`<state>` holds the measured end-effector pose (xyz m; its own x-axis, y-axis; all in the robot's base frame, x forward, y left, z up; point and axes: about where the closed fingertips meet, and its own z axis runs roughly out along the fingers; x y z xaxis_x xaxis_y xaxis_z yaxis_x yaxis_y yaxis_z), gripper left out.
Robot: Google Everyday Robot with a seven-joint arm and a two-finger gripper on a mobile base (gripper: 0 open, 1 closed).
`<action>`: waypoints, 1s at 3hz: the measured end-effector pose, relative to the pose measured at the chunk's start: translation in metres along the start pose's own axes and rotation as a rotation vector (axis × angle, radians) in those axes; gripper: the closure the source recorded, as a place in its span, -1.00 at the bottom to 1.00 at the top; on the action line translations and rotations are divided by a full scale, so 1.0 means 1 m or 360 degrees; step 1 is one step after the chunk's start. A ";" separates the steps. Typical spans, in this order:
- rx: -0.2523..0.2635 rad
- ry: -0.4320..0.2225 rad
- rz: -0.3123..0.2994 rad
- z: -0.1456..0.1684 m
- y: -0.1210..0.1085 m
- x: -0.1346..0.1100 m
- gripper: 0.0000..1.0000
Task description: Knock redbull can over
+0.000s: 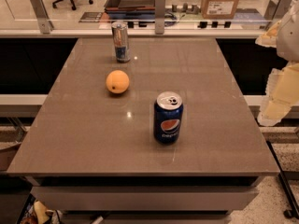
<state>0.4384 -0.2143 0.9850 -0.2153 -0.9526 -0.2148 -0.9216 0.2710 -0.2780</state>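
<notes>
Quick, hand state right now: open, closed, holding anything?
Hand: open, holding nothing. It sits at the picture's right edge, beside the table, well apart from the upright redbull can.

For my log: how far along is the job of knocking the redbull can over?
Nothing looks done: the redbull can stands upright, a little left of centre on the table. In hand: the gripper hangs beyond the table's right side, touching nothing. Left: reach the can and tip it over.

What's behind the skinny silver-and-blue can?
Behind the slim silver-and-blue metal can is the far edge of the grey table, then a metal-post railing. The can hides what's right behind it. The gripper hangs right of the table.
</notes>
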 end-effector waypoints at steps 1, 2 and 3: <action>0.0021 -0.0016 0.0003 -0.001 -0.003 -0.003 -1.00; 0.0053 -0.0074 0.0010 0.003 -0.014 -0.014 -1.00; 0.0089 -0.0208 0.0092 0.013 -0.026 -0.024 -1.00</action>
<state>0.4720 -0.1968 0.9857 -0.2203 -0.9101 -0.3510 -0.8886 0.3356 -0.3125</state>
